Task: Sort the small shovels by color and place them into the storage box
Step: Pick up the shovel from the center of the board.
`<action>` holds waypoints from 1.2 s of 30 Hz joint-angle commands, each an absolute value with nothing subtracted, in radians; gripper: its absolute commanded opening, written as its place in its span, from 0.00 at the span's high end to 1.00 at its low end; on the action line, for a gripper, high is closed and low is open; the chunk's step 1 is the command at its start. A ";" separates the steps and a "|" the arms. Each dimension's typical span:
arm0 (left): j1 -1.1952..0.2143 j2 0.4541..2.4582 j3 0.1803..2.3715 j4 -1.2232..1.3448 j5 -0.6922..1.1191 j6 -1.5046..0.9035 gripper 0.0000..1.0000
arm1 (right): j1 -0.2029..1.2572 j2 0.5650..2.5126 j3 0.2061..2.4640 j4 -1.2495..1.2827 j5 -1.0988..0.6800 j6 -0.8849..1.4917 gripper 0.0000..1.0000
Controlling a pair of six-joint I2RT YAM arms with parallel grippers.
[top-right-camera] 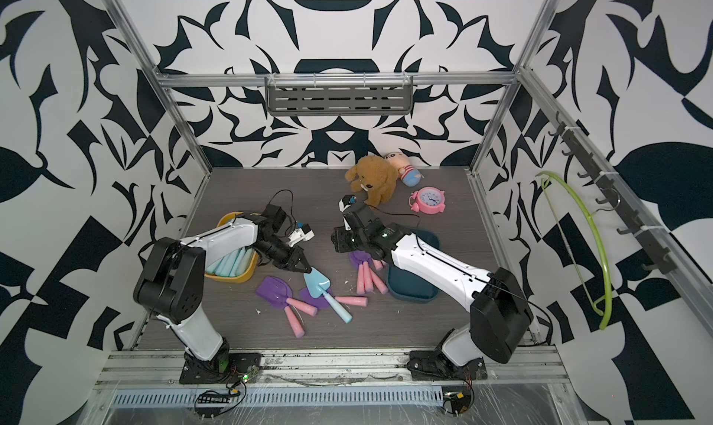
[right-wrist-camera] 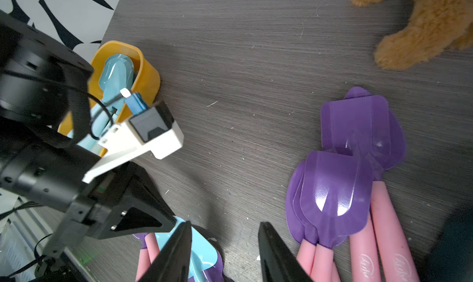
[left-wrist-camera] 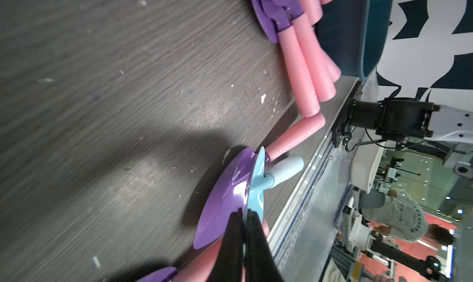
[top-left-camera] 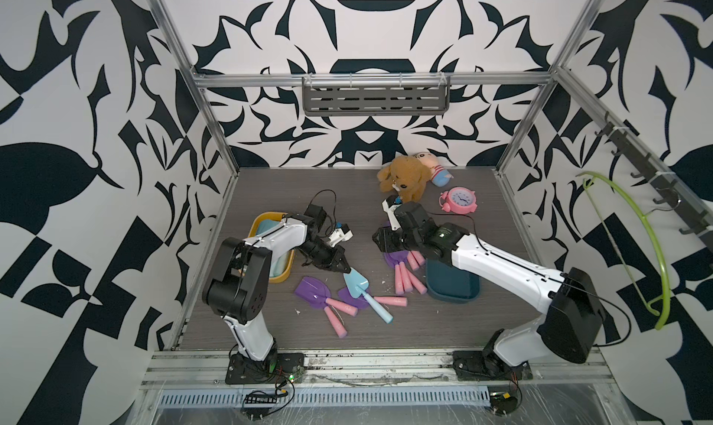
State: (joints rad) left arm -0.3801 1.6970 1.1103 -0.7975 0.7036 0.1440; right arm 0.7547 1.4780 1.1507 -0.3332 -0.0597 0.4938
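My left gripper [top-left-camera: 344,270] [left-wrist-camera: 244,212] is shut on the blade tip of a light blue shovel [top-left-camera: 357,288] [left-wrist-camera: 257,191]. That shovel lies across a purple shovel [left-wrist-camera: 222,201] with a pink handle, mid-table. Two more purple shovels [top-left-camera: 310,291] lie just to the left of it. Several purple shovels [top-left-camera: 401,266] [right-wrist-camera: 337,191] are piled beside a dark teal storage box [top-left-camera: 455,292]. At the left, a yellow storage box [top-left-camera: 283,278] [right-wrist-camera: 148,75] holds light blue shovels. My right gripper [right-wrist-camera: 225,227] hangs open over bare table between the blue shovel [right-wrist-camera: 202,247] and the purple pile.
A brown teddy bear [top-left-camera: 405,176], a small doll [top-left-camera: 438,170] and a pink alarm clock [top-left-camera: 459,199] sit at the back right. A green hanger [top-left-camera: 652,249] hangs on the right wall. Metal frame posts border the table. The two arms' wrists are close together mid-table.
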 commanded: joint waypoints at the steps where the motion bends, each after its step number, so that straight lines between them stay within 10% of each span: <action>1: -0.378 1.606 1.144 -0.883 0.711 0.275 1.00 | 0.753 1.445 1.174 -0.287 -0.194 0.396 0.52; 13: -0.307 1.405 1.156 -1.059 0.832 0.600 1.00 | 0.756 1.535 1.273 -0.340 -0.684 0.235 0.53; 28: -0.236 1.368 1.184 -1.157 0.952 0.713 1.00 | 0.807 1.621 1.334 -0.384 -0.737 0.177 0.59; 36: -0.218 1.355 1.183 -1.164 0.977 0.724 1.00 | 0.819 1.667 1.382 -0.402 -0.796 0.161 0.97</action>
